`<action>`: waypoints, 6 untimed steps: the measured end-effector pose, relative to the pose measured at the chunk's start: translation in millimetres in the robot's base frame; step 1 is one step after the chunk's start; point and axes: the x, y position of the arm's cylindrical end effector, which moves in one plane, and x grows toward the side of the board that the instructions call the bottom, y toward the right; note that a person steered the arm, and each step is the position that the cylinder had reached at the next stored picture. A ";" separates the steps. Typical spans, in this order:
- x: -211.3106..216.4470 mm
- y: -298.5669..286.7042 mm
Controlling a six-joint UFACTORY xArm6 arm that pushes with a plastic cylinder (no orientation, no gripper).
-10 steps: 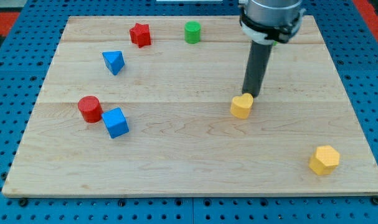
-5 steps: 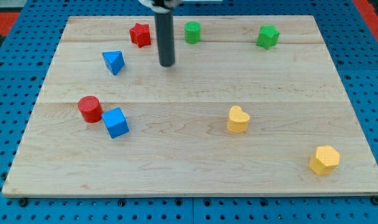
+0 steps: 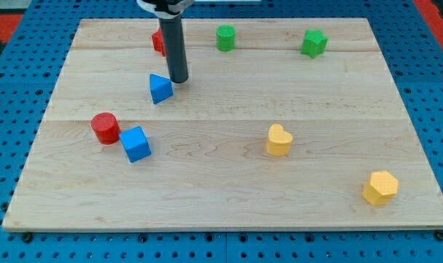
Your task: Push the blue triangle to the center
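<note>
1. Pincer there was none on this rig, so its state could not be told; my tip (image 3: 178, 80) stood just beside the blue triangle (image 3: 160, 88), at its upper right.
2. Leftmost on the surface (image 3: 221, 197) sat the red cylinder (image 3: 104, 128), with the blue cube (image 3: 136, 143) just beside it.
3. Up top, a red block (image 3: 157, 40) hid partly behind the rod, followed by the green cylinder (image 3: 225, 37) and green star (image 3: 314, 42).
4. Further right lay the yellow heart (image 3: 279, 139) and yellow hexagon (image 3: 380, 188).
5. I judged the push barely begun: the triangle lay left of centre.
6. Next, I reckoned, my tip needed to get round to its left side and drive rightward and slightly down.
</note>
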 end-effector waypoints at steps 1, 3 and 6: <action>-45.7 -105.4; -15.2 -89.8; 9.4 -106.5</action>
